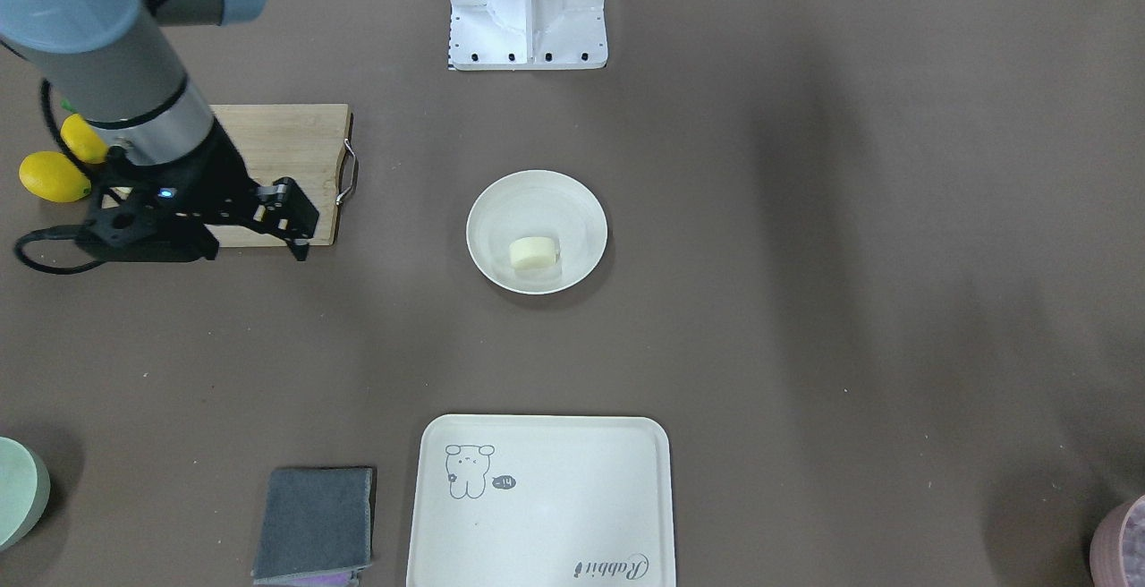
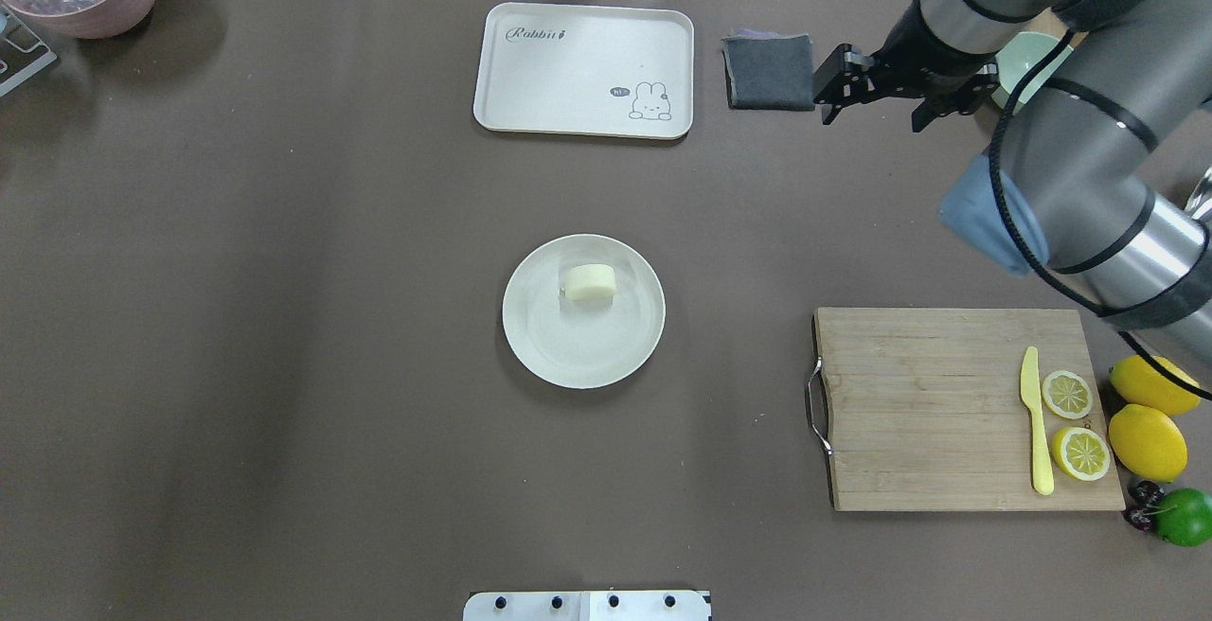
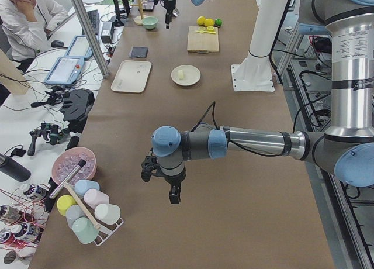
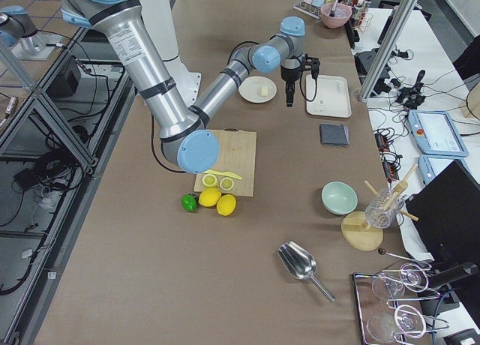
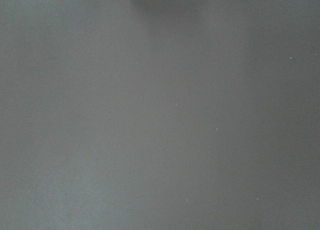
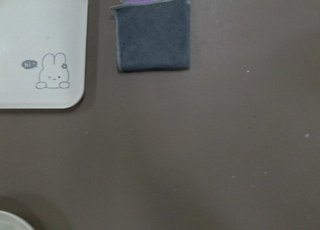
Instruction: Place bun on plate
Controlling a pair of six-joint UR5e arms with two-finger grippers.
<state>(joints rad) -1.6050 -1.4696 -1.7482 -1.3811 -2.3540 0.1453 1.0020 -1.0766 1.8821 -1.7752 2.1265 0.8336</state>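
The pale cream bun (image 2: pixel 590 281) (image 1: pixel 534 252) lies on the round off-white plate (image 2: pixel 535 346) (image 1: pixel 501 202) at the table's centre, a little off the plate's middle. My right gripper (image 2: pixel 873 117) (image 4: pixel 298 97) hangs above the table well to the plate's right and far side, near the grey cloth. Its fingers stand apart, open, with nothing between them. My left gripper (image 3: pixel 159 187) shows only in the exterior left view, well above bare table far from the plate, and I cannot tell its state. The left wrist view shows only table surface.
A cream tray (image 2: pixel 568 72) with a rabbit drawing and a folded grey cloth (image 2: pixel 769 72) (image 6: pixel 153 34) lie at the far side. A wooden cutting board (image 2: pixel 928 413) with a yellow knife, lemon halves and lemons sits right. A person (image 3: pixel 26 17) sits beyond the table's end.
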